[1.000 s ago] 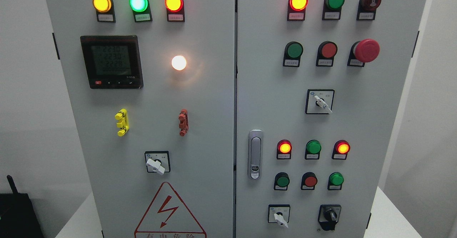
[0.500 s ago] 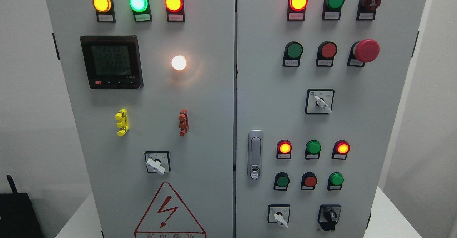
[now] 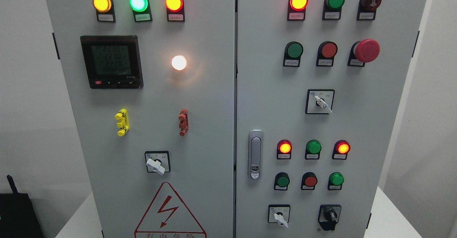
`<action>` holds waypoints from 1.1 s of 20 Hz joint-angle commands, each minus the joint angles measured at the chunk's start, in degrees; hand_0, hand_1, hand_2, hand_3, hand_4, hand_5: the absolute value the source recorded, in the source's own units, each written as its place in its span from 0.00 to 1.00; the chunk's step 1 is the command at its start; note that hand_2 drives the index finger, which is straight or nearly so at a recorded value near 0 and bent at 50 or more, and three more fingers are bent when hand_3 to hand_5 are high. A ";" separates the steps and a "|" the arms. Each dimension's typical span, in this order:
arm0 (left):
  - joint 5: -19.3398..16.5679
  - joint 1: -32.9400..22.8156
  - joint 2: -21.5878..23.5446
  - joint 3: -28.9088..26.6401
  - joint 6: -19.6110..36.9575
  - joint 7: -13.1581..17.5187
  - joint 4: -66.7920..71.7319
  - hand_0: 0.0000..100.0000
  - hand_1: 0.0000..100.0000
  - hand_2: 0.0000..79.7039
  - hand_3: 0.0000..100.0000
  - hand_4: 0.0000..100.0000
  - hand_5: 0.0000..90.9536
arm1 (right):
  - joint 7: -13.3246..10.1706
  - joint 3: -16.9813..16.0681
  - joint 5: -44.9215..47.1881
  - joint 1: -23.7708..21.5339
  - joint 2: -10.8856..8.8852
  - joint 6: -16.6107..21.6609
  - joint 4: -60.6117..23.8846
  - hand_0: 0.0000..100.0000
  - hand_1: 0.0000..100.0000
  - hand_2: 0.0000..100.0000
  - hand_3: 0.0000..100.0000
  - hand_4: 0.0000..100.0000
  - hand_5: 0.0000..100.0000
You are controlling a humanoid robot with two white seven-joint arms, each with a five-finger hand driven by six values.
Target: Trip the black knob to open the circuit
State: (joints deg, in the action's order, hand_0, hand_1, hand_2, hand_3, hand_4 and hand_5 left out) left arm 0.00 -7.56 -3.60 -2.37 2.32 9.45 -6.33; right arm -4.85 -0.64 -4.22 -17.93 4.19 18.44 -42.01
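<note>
A grey control cabinet with two doors was seen from the front, filling most of the view. No robot hand or arm was in view, so whether the fingers were apart or together could not be told.

The black knob was found at the lower right of the right door, near the bottom edge of the view, with its grip standing roughly upright on a black base. Just to its left a white selector switch was mounted, its lever pointing down to the right. Above these, a row of three small push buttons and a row of three lamps were set; the red lamp and a second red one at the right were lit, the green one between them dark. A red mushroom button was placed near the upper right, and a silver door handle beside the seam between the doors.

On the left door a digital meter was lit, a white lamp glowed to its right, and a warning triangle was seen at the bottom.
</note>
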 commanded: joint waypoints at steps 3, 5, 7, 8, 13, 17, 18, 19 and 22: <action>-1.32 0.00 0.00 0.00 -0.12 -0.04 0.00 0.12 0.39 0.00 0.00 0.00 0.00 | 0.55 -0.68 -0.35 -2.28 -0.49 0.81 -20.20 0.00 0.00 0.00 0.00 0.00 0.00; -1.32 0.00 0.00 0.00 -0.03 -0.04 0.00 0.12 0.39 0.00 0.00 0.00 0.00 | 0.55 -0.68 -0.35 -2.64 -0.76 1.51 -23.81 0.00 0.00 0.00 0.00 0.00 0.00; -1.32 0.00 0.00 0.00 -0.03 -0.04 0.00 0.12 0.39 0.00 0.00 0.00 0.00 | 0.55 -0.59 -0.35 -2.99 -0.93 1.60 -27.49 0.00 0.00 0.00 0.00 0.00 0.00; -1.32 0.00 0.00 0.00 -0.03 -0.04 0.00 0.12 0.39 0.00 0.00 0.00 0.00 | 0.55 -0.59 -0.35 -3.16 -1.46 1.78 -29.26 0.00 0.00 0.00 0.00 0.00 0.00; -1.32 0.00 0.00 0.00 -0.03 -0.04 0.00 0.12 0.39 0.00 0.00 0.00 0.00 | 0.46 -0.50 -0.35 -3.78 -2.25 3.01 -36.82 0.00 0.00 0.00 0.00 0.00 0.00; -1.32 0.00 0.00 0.00 -0.03 -0.04 0.00 0.12 0.39 0.00 0.00 0.00 0.00 | 0.28 -1.12 -0.01 -3.60 -2.96 3.10 -42.79 0.00 0.00 0.00 0.02 0.00 0.00; -1.32 0.00 0.00 0.00 -0.12 -0.04 0.00 0.12 0.39 0.00 0.00 0.00 0.00 | 0.28 -1.12 0.17 -3.69 -2.96 3.01 -44.81 0.00 0.00 0.00 0.03 0.00 0.00; -1.32 0.00 0.00 0.00 -0.12 -0.04 0.00 0.12 0.39 0.00 0.00 0.00 0.00 | 0.28 -1.12 0.26 -3.78 -2.96 3.01 -46.66 0.00 0.00 0.00 0.04 0.00 0.00; -1.32 0.00 0.00 0.00 -0.12 -0.04 0.00 0.12 0.39 0.00 0.00 0.00 0.00 | 0.28 -1.12 0.52 -4.30 -3.04 2.66 -51.67 0.00 0.00 0.00 0.06 0.00 0.00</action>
State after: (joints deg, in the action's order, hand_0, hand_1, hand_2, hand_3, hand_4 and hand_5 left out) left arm 0.00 -7.56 -3.60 -2.37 2.24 9.57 -6.33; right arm -4.47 -0.08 -4.14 -21.65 1.38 21.47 -75.85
